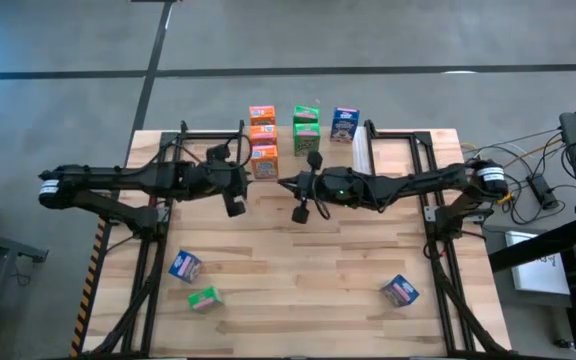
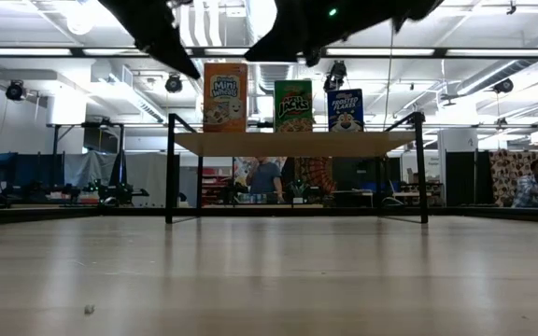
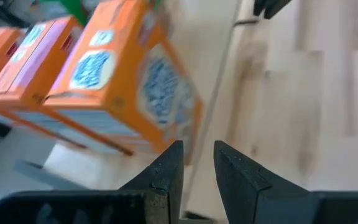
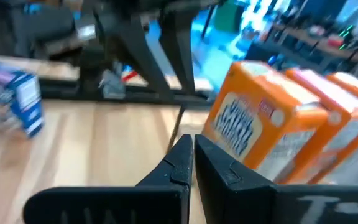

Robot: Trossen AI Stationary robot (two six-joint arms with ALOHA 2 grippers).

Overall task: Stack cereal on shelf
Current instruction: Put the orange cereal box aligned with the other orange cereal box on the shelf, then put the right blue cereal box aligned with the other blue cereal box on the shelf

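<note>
The shelf (image 1: 286, 150) (image 2: 297, 143) stands at the table's far side. Three orange cereal boxes (image 1: 262, 137) (image 3: 114, 87) (image 4: 260, 127) stand on it in a row, with two green boxes (image 1: 306, 125) and one blue box (image 1: 344, 122) beside them. Two blue boxes (image 1: 185, 265) (image 1: 400, 291) and a green one (image 1: 203, 298) lie on the table's near half. My left gripper (image 1: 251, 178) (image 3: 197, 158) hovers just left of the nearest orange box, slightly open and empty. My right gripper (image 1: 288, 186) (image 4: 193, 152) is shut and empty, right of that box, pointing left.
The shelf's black frame legs (image 1: 183, 135) (image 2: 170, 168) and its white strip (image 1: 361, 150) stand close to both arms. The two grippers face each other a short way apart over the table's middle. Bare wood (image 1: 298, 280) lies between the loose boxes. People sit in the room behind (image 2: 533, 182).
</note>
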